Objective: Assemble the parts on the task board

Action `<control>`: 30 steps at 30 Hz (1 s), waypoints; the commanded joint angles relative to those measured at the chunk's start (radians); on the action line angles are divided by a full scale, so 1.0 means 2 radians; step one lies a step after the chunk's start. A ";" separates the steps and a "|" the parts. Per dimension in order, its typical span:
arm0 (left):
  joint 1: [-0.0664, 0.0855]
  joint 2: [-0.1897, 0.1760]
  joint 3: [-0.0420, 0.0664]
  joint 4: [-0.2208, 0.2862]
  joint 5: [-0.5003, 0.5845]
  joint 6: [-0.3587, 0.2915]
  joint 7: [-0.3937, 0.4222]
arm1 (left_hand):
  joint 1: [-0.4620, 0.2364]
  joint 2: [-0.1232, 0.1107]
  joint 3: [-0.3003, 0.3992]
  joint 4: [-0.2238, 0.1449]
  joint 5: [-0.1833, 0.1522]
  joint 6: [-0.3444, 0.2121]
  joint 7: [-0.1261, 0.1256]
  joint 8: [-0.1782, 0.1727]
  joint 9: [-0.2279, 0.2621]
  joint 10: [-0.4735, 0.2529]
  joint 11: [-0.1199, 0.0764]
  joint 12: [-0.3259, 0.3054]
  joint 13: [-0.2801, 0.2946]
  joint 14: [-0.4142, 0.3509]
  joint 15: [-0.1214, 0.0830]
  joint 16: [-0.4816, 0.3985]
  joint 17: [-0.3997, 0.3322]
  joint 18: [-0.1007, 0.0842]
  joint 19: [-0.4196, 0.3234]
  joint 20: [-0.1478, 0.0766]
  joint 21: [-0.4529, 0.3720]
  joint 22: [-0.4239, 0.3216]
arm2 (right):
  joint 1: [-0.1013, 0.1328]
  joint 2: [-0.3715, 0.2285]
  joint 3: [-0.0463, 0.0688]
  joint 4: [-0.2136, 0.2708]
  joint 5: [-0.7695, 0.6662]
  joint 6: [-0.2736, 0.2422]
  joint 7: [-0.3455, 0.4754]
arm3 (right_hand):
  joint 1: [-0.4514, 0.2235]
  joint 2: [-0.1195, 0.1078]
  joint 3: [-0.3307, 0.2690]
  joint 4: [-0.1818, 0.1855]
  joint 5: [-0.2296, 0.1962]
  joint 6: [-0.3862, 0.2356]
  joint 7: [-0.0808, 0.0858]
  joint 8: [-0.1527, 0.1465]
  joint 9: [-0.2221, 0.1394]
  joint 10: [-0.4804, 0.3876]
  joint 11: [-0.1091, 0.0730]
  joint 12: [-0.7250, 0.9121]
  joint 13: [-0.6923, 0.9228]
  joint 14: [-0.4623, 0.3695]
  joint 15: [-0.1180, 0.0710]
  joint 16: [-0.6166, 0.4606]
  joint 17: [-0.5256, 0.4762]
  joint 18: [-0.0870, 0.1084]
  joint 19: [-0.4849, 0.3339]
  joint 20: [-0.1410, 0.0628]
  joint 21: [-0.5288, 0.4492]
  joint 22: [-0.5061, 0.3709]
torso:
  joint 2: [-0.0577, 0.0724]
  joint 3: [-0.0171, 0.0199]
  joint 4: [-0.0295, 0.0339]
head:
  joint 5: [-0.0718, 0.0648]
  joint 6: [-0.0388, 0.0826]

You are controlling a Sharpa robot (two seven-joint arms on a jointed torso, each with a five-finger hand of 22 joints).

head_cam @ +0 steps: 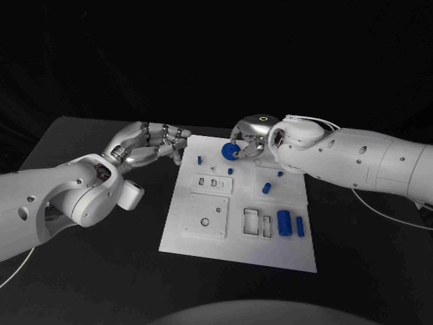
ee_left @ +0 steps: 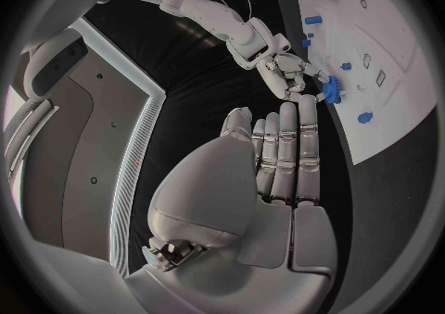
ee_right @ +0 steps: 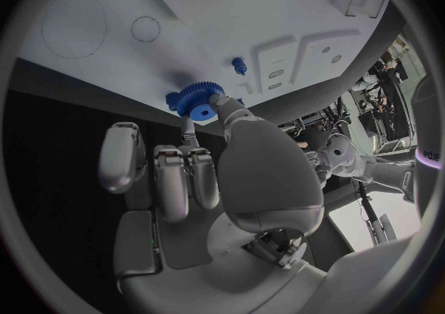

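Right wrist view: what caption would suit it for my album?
Right hand pinches a blue gear at the edge of the white task board.

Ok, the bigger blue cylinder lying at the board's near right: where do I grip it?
Probably pinch the bigger blue cylinder across its long sides at mid-length, coming from above: it lies flat on the task board.

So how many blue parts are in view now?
7: gear pinched by right robot hand; four small pieces on the task board's far half; two cylinders near-right. Others may be hidden.
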 commanded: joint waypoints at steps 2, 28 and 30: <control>0.000 0.001 0.000 0.001 -0.001 0.008 0.003 | 0.004 0.000 0.003 0.001 0.003 -0.002 0.000 -0.004 -0.001 -0.002 0.003 -0.003 -0.001 -0.002 0.002 -0.002 -0.001 0.004 -0.003 -0.001 -0.003 -0.001 | -0.001 0.010 0.000 -0.011 -0.001 0.027 0.003 | -0.002 0.004 0.005 -0.001 0.003 0.010 -0.015 -0.003 0.087 0.051 -0.003 0.002 0.132 0.052 -0.002 0.002 0.132 -0.004 -0.003 -0.002 -0.003 0.074 | 0.000 -0.0001 -0.0008 | 0.001 -0.001; 0.000 0.002 0.000 0.000 -0.001 0.009 0.003 | 0.004 0.000 0.003 0.001 0.003 -0.002 0.000 -0.004 -0.001 -0.002 0.003 -0.003 -0.001 -0.002 0.002 -0.002 -0.001 0.004 -0.003 0.000 -0.003 -0.001 | -0.011 0.037 0.000 -0.041 -0.005 0.035 0.006 | -0.016 -0.006 0.028 0.003 -0.013 -0.078 -0.007 -0.067 0.003 0.051 0.000 0.002 0.132 0.052 0.001 0.002 0.132 -0.002 -0.007 0.001 -0.017 0.078 | -0.001 0.0006 -0.0017 | 0.003 -0.006; 0.000 0.002 0.000 0.000 -0.001 0.009 0.003 | 0.004 0.000 0.003 0.001 0.003 -0.002 0.000 -0.004 -0.001 -0.002 0.003 -0.003 -0.001 -0.002 0.002 -0.002 -0.001 0.004 -0.003 0.000 -0.003 -0.001 | -0.012 0.036 0.000 -0.041 -0.005 0.031 0.007 | -0.017 -0.006 0.028 0.003 -0.014 -0.087 -0.007 -0.067 -0.005 0.051 0.000 0.002 0.132 0.052 0.000 0.002 0.132 -0.002 -0.008 0.001 -0.018 0.078 | -0.001 0.0006 -0.0017 | 0.003 -0.006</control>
